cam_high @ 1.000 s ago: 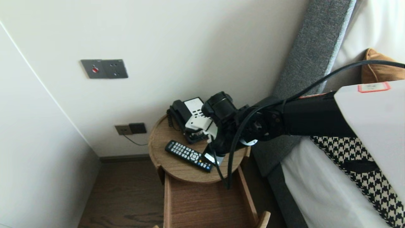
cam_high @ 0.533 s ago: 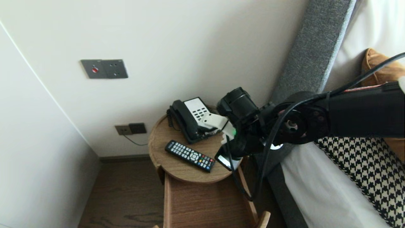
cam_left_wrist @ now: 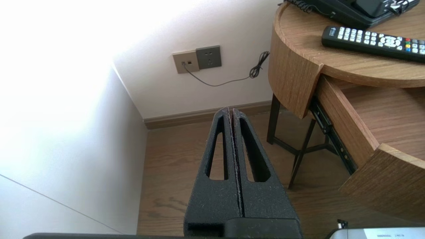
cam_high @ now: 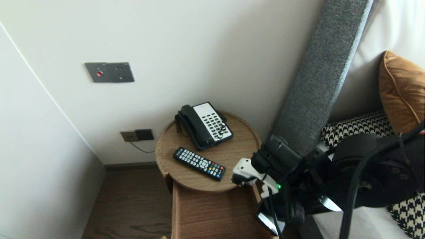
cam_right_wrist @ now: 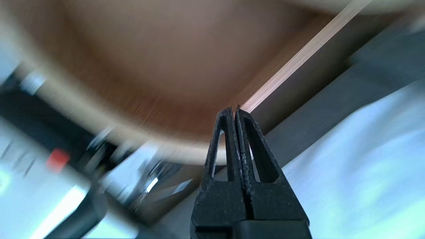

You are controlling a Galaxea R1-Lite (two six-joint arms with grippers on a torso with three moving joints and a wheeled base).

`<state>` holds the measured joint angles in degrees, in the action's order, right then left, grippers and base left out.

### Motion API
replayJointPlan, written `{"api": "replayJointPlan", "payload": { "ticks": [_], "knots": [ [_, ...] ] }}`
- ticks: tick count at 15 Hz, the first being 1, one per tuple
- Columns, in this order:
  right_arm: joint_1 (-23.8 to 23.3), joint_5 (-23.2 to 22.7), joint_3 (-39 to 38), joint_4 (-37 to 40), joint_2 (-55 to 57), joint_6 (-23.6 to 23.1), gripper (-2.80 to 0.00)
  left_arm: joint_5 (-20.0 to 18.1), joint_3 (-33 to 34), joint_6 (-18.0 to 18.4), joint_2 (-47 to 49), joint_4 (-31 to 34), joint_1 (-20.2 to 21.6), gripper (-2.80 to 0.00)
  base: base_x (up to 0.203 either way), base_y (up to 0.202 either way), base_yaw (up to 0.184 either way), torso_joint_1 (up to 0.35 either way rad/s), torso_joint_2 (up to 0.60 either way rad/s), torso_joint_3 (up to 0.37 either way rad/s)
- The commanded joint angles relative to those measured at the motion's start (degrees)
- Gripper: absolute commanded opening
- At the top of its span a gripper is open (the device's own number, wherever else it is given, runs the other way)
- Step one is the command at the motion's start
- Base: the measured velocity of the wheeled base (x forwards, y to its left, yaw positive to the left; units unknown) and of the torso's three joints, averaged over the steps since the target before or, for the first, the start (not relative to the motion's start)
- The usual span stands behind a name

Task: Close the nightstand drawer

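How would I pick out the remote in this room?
Beside the grey headboard stands a round wooden table with an open drawer. The remote lies on top, nearer the drawer: a flat black bar with rows of small white buttons and a few coloured ones, unlike the bulkier corded phone behind it.

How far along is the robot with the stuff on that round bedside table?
Apparently done: the drawer stands pulled out, its visible floor bare, and the telephone has its handset on the cradle. In hand: nothing. The right gripper is shut and empty just off the right edge of the table; the left gripper is shut, parked low beside it. Possibly left: the remote lies on top.
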<state>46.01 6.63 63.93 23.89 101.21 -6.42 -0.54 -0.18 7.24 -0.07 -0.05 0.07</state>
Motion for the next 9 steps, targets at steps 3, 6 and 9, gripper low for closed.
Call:
{"api": "replayJointPlan", "payload": {
  "ticks": [3,6,9],
  "knots": [
    [1.5,-5.1,-12.0,-0.1,-6.3,3.4,-2.8,0.0,0.0,0.1,0.1,0.0,0.0,-2.8,0.0,0.0,0.0,0.0,0.0,0.0],
    [1.6,-6.6,-17.5,-0.3,-9.1,5.1,-2.8,0.0,0.0,0.1,0.1,0.0,0.0,-2.8,0.0,0.0,0.0,0.0,0.0,0.0],
    [1.5,-7.6,-21.1,-0.7,-10.6,6.0,-2.8,0.0,0.0,0.2,0.1,0.0,0.0,-2.8,0.0,0.0,0.0,0.0,0.0,0.0]
  ]
}}
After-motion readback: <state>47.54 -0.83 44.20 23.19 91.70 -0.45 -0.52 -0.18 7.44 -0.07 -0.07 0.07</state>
